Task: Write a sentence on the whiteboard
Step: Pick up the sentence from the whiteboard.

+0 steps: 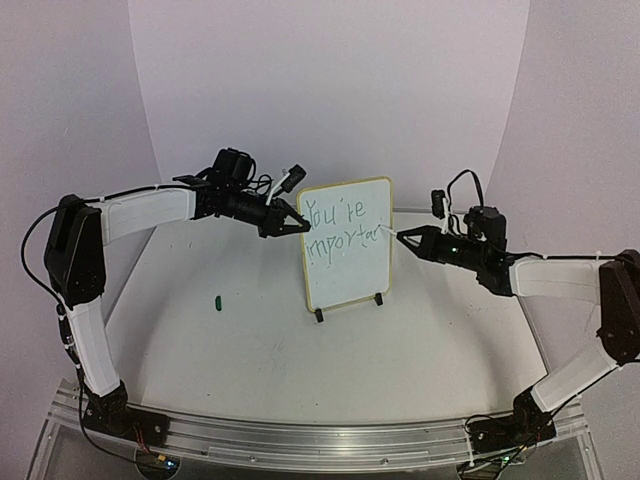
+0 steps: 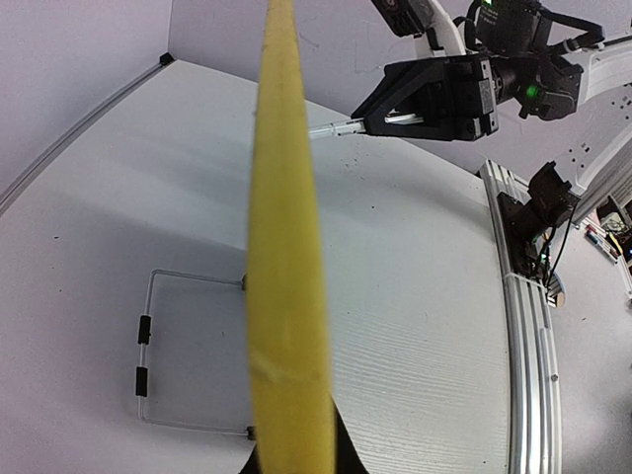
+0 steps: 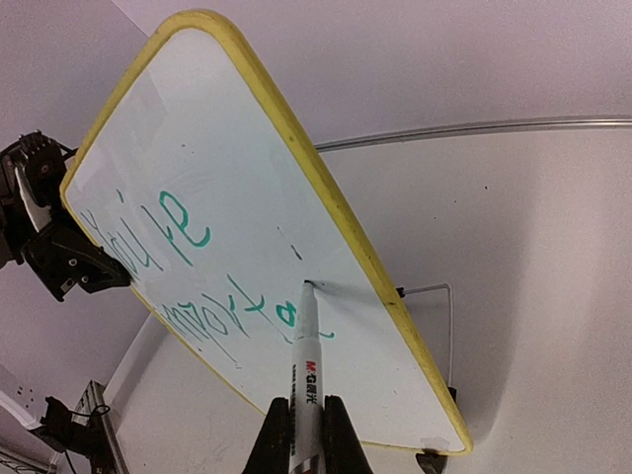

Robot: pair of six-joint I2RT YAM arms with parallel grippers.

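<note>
White table [image 1: 250,360]: left gripper [image 1: 299,226] clamped on whiteboard [image 1: 350,275] edge, likely steadying it against pen pressure; right gripper [image 1: 402,236] pinches marker [image 3: 308,346], tip at second line of sentence [image 1: 335,214].

One whiteboard [image 1: 352,272], one marker [image 3: 307,357].

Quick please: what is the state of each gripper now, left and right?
Left gripper: closed on the left edge of the whiteboard.
Right gripper: closed on a marker, with the tip at the whiteboard.
</note>
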